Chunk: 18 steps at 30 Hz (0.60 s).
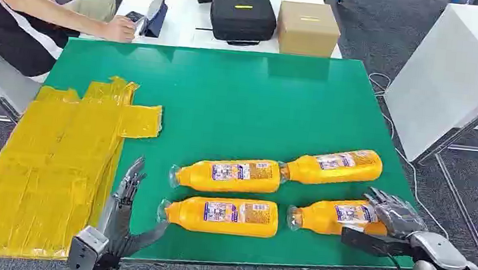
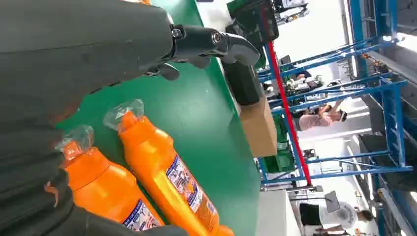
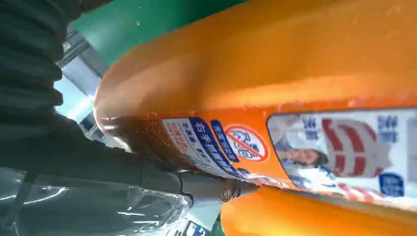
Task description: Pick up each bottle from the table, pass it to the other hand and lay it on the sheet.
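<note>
Four orange bottles lie on the green table [image 1: 240, 95]. Two are in the far row [image 1: 229, 174] [image 1: 333, 166] and two in the near row [image 1: 221, 215] [image 1: 331, 216]. My right hand [image 1: 394, 215] is open at the base end of the near right bottle, fingers over it and thumb along its near side. That bottle [image 3: 275, 64] sits close against a finger [image 3: 211, 189] in the right wrist view. My left hand [image 1: 122, 213] hovers open by the table's near edge, between the yellow sheet [image 1: 52, 169] and the near left bottle. The left wrist view shows two capped bottle necks [image 2: 167, 172] [image 2: 105, 189].
A seated person [image 1: 28, 9] works at a tablet [image 1: 156, 9] on the white table behind. A black case [image 1: 242, 16] and a cardboard box [image 1: 308, 27] stand there too. Another white table [image 1: 457, 77] stands to the right. The yellow sheet overhangs the green table's left edge.
</note>
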Tool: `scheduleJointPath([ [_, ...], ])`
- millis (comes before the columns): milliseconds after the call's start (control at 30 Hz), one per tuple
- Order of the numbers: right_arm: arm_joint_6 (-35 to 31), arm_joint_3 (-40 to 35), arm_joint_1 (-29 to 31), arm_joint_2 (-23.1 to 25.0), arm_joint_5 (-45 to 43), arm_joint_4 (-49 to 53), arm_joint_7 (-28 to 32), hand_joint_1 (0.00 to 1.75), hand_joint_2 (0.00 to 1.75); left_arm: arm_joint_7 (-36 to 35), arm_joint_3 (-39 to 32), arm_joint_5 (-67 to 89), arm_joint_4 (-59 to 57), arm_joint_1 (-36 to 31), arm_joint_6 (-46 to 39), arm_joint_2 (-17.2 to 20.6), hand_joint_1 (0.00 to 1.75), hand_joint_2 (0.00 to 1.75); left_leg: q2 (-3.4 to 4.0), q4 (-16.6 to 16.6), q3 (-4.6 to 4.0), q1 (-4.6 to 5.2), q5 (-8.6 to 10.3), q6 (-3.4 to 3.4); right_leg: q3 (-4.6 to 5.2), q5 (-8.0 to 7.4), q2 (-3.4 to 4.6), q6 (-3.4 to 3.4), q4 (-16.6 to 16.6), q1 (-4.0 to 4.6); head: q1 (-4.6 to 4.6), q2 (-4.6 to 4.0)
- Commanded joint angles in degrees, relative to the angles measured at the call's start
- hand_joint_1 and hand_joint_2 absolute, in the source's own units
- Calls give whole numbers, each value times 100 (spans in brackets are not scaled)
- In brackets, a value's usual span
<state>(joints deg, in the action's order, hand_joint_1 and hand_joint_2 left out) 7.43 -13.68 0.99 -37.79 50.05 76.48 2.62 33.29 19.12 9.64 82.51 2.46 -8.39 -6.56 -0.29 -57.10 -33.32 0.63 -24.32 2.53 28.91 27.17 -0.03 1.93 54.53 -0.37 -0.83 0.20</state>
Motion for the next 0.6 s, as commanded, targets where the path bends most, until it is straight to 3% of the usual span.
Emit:
scheduleJointPath([
  [33, 69, -505, 236, 128, -74, -671, 76, 0, 175, 7, -55, -25, -487, -251, 42, -9, 0, 175, 3, 9, 18, -7, -1, -12, -21, -3, 1, -4, -16, 6, 0, -2],
  [600, 121, -651, 40, 92, -214, -652, -95, 2, 175, 20, 8, -92, -451, -303, 36, 9, 0, 175, -3, 7, 42, -9, 0, -11, -31, -2, -3, -5, -15, 7, 0, -2],
])
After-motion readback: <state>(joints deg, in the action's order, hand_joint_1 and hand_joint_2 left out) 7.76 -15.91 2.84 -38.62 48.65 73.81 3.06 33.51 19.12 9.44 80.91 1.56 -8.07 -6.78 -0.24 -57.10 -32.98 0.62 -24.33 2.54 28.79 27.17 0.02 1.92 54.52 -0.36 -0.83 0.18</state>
